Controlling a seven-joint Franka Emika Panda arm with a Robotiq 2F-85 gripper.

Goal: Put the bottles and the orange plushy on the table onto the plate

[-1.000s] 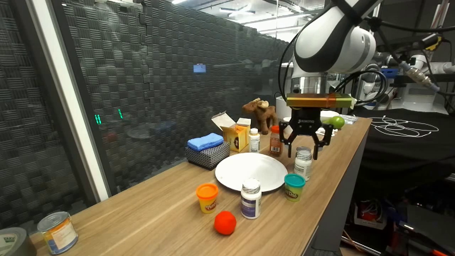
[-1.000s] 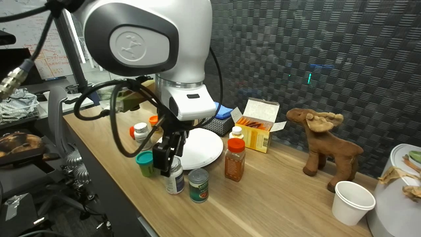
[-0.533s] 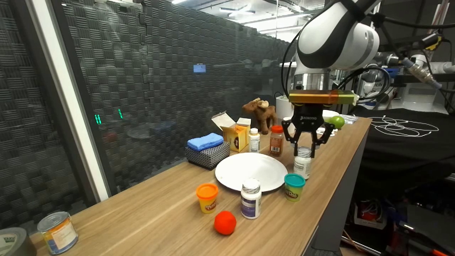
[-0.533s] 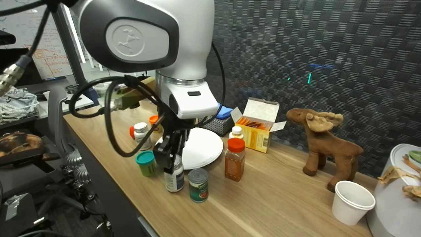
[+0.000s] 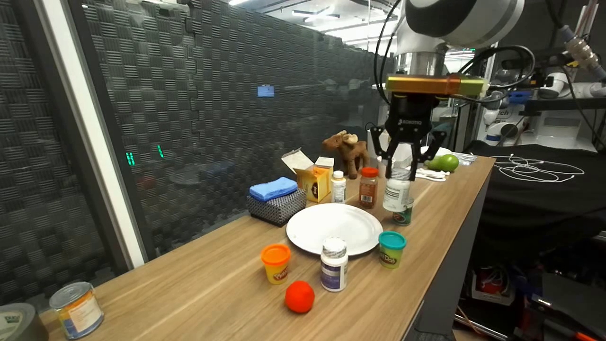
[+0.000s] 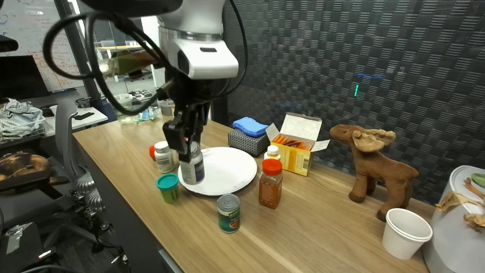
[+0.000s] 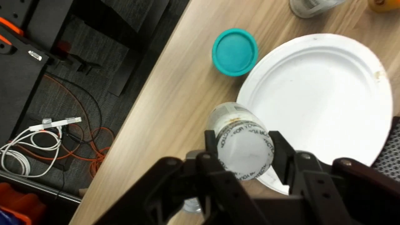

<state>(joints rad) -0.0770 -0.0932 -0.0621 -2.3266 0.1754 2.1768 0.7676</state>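
A dark patterned wall (image 6: 322, 49) and a whiteboard (image 6: 30, 36) rise over dark carpet (image 7: 56, 103)

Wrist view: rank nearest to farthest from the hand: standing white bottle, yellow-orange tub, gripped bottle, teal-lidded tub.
1. Gripped bottle: inside the hand.
2. Teal-lidded tub: outside the plate, upper left.
3. Standing white bottle: top edge, partly cut off.
4. Yellow-orange tub: top right corner, mostly cut off.
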